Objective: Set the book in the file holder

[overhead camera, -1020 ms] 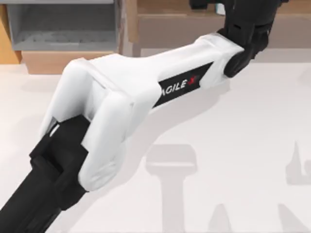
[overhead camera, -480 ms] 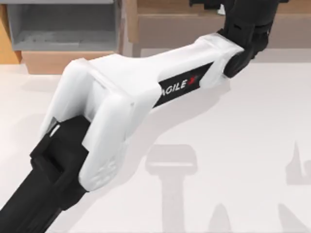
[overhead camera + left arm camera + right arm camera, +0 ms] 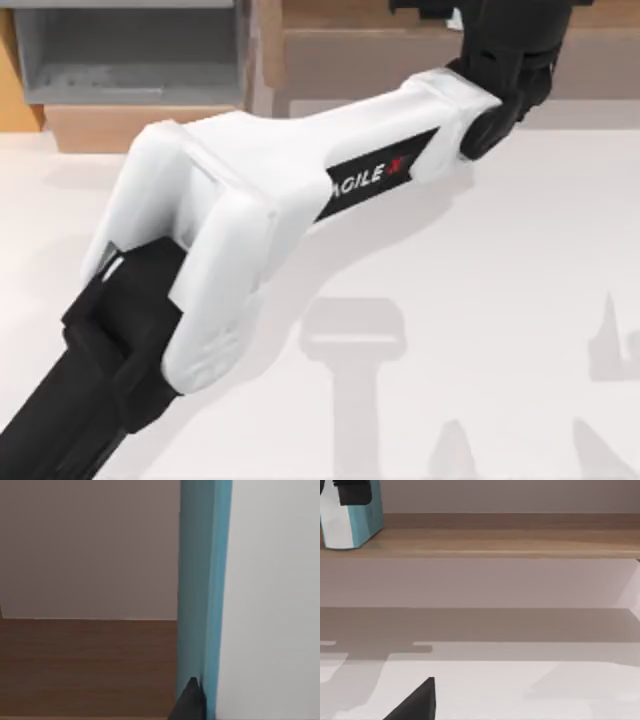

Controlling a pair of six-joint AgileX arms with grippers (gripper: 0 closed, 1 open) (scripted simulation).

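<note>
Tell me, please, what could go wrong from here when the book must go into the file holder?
1. The book stands upright on the brown shelf with the left gripper at it; a weak hold might tip or drop it.
2. The file holder sits far to the table's left, so the book could strike its grey wall.
The right gripper waits low over the table.

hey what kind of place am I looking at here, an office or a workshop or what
Most likely a rendered, office-style desk setup: a pale table with a grey file holder at its back edge, a long wooden shelf, and a teal book held by the left gripper at that shelf.
</note>
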